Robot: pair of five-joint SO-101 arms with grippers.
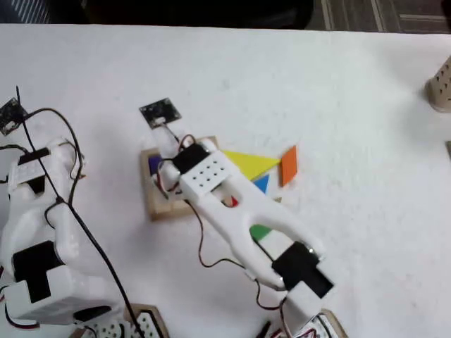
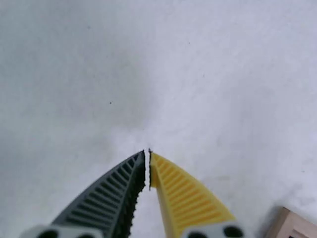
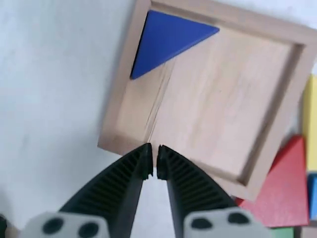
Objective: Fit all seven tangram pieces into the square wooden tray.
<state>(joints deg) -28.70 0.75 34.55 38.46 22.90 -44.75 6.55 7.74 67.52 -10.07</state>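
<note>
One blue triangle in one wooden tray

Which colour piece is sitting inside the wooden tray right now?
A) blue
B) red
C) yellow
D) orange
A: the blue triangle lies in a corner of the wooden tray, while the red piece lies outside its rim.
</note>
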